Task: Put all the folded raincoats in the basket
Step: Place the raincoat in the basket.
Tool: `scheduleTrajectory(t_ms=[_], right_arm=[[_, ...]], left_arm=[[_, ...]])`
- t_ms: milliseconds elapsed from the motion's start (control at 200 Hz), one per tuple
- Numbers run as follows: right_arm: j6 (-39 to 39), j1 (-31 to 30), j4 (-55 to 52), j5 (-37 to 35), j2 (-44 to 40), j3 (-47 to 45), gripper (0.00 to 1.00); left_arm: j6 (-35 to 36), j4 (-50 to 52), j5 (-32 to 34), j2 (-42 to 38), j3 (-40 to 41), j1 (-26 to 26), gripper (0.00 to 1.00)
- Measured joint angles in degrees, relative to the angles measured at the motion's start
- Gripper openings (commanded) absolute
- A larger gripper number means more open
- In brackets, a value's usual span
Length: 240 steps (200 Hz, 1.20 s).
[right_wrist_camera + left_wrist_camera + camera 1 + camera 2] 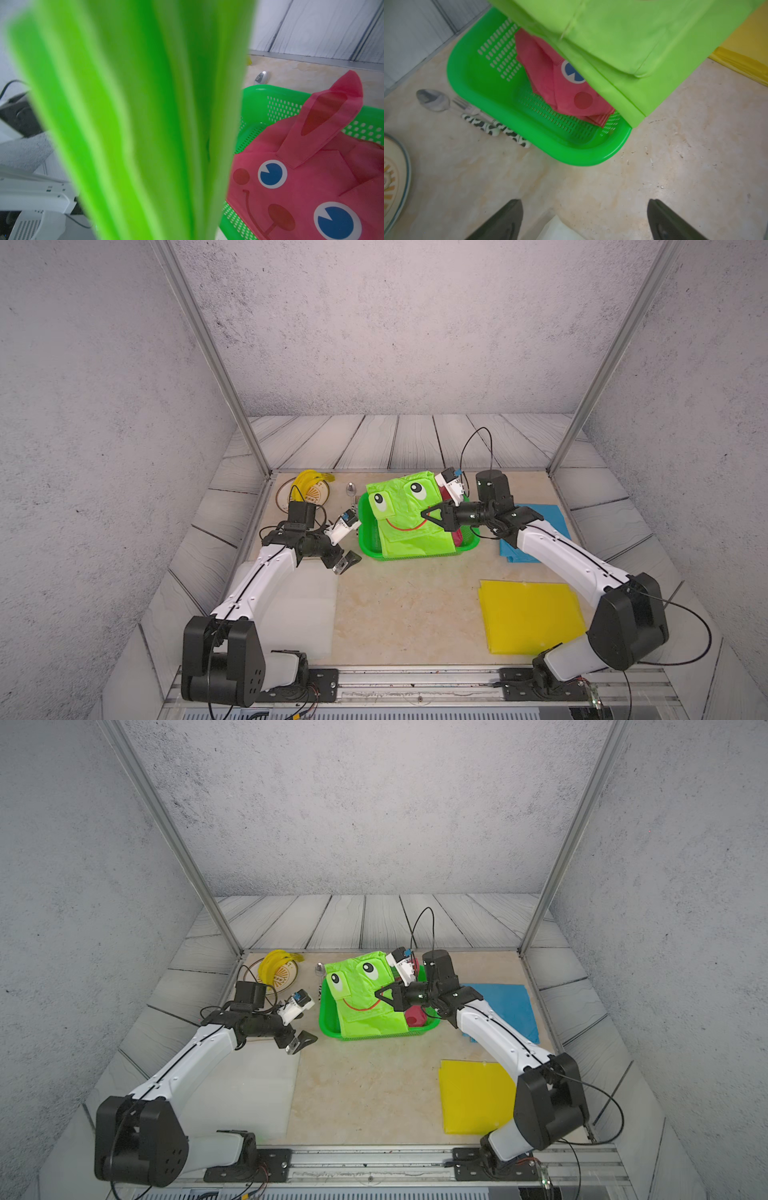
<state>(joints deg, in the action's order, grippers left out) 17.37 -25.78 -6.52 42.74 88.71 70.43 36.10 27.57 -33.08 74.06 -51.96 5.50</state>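
Now the right gripper (424, 514) is pinching the folded lime-green frog raincoat (399, 531), which is hanging tilted over the green basket (368, 545), covering a pink raincoat (560, 89) lying inside. The left gripper (348, 564) is hovering released just beside the basket, above the bench (407, 605).

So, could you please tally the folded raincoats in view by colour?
lime green raincoat: 1
pink raincoat: 1
blue raincoat: 1
yellow raincoat: 1
white raincoat: 1
Total: 5
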Motion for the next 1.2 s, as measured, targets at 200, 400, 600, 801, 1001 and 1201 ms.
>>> scheduleTrajectory(t_ms=[200,400,600,801,1001,1201], right_arm=[[7.3,1.7,2.4,-1.6,11.0,5.5,0.00],[10.3,2.8,1.6,-2.5,18.7,8.3,0.00],[10.3,3.2,-1.6,-4.0,21.4,8.4,0.00],[8.3,3.6,-6.2,-6.2,24.5,10.6,0.00],[6.6,3.6,-9.7,-11.6,25.0,10.6,0.05],[4.4,3.8,-11.4,-13.7,25.9,11.1,0.06]], left_arm=[[-3.9,-7.3,4.9,-1.9,3.2,-4.2,1.00],[-5.1,-9.3,5.9,-2.5,5.4,-4.7,0.99],[-5.4,-9.9,5.5,-2.5,5.5,-4.7,1.00],[-5.3,-9.8,5.0,-2.5,5.5,-4.7,1.00],[-5.4,-9.8,4.5,-2.4,6.0,-4.7,1.00],[-5.4,-9.8,3.4,-2.4,6.1,-4.7,1.00]])
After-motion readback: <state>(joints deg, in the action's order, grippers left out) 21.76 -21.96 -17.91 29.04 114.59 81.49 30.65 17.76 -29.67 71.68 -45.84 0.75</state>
